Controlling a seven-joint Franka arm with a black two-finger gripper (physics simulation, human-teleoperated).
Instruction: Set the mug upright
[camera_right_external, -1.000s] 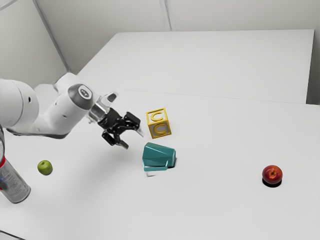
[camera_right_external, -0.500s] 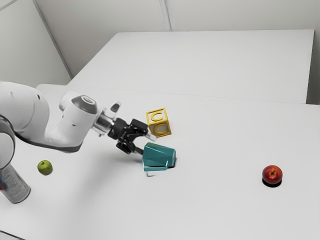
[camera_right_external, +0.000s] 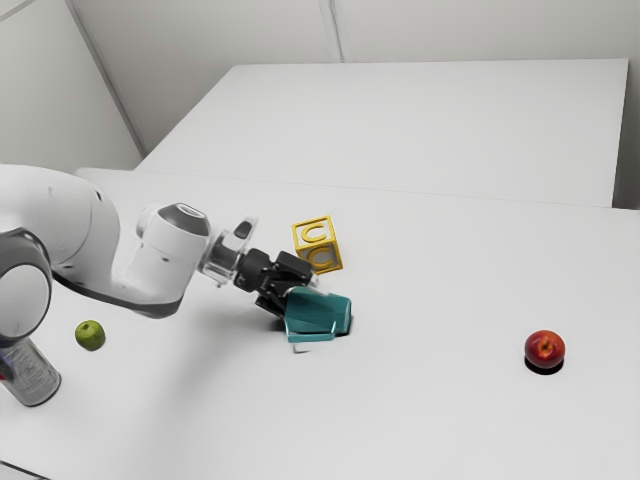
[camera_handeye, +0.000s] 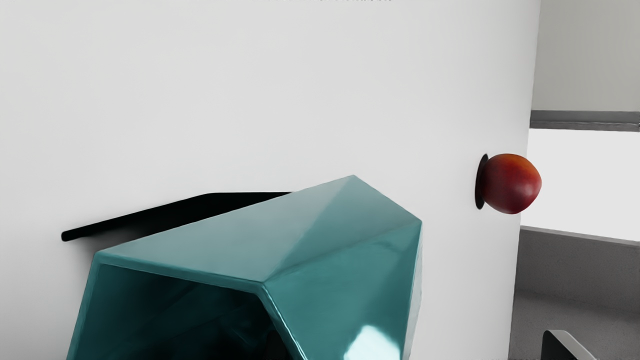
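Observation:
The teal mug (camera_right_external: 318, 315) lies on its side on the white table, its mouth toward the arm. My gripper (camera_right_external: 288, 272) is at the mouth end, with one finger above the mug's upper side and the other partly hidden behind the rim. In the wrist view the faceted mug (camera_handeye: 340, 260) shows its dark opening. My gripper (camera_handeye: 419, 347) stands open there, one fingertip outside the mug wall and a dark shape, perhaps the other finger, within the mouth. Contact with the wall cannot be made out.
A yellow letter block (camera_right_external: 318, 246) stands close behind the gripper and mug. A red apple (camera_right_external: 545, 349) sits toward the exterior view's right. Near the arm are a green apple (camera_right_external: 90, 335) and a grey can (camera_right_external: 30, 375). The table (camera_right_external: 430, 400) extends around them.
My hand has moved toward the exterior view's right and lower, from short of the mug to its mouth end. The mug and the other objects have stayed put.

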